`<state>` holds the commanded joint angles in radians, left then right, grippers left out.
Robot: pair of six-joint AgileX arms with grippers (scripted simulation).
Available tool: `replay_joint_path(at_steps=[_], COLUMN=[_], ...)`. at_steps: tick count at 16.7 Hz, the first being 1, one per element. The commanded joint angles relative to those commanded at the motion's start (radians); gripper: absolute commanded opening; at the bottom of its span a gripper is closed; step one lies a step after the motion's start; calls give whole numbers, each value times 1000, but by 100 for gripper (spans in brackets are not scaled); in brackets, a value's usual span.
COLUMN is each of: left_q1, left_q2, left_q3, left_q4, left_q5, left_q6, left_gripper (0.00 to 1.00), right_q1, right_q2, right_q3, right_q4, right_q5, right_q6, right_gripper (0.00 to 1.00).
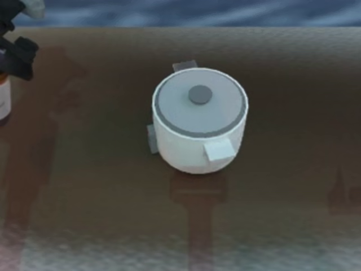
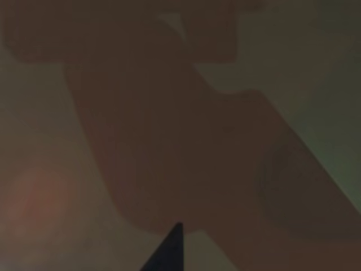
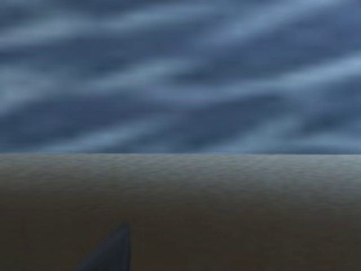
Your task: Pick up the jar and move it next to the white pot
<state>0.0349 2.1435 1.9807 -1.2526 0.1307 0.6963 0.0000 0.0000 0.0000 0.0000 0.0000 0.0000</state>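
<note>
Tabletop's left edge: left gripper (image 1: 17,53) above jar (image 1: 3,99), grip state unclear; white pot (image 1: 198,121) central.

Tabletop (image 3: 225,209): you saw bare brown surface.
Backdrop (image 3: 180,73): streaked blue beyond the table's far edge.
Fingertip (image 3: 110,251): one dark point showed.

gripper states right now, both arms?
Left gripper: at the table's far left edge, above the jar; open or shut cannot be told.
Right gripper: only one fingertip shows in its wrist view; cannot be told.
</note>
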Motion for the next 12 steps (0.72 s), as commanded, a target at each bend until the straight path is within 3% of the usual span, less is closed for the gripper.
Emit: replay_joint_path(at_steps=[8,12], left_q1=[-7,-60], left_q2=[-35,-54], left_q3=[-43,-123], left_q4=[10,124], left_q5=[-5,-47], left_q6=[-12,-160], left_gripper=[0,0], right_q1=[0,0], right_q2=[0,0], right_q3=[0,0], right_q4=[0,0], right_q5=[0,0], right_q6=[0,0], right_gripper=[100,100])
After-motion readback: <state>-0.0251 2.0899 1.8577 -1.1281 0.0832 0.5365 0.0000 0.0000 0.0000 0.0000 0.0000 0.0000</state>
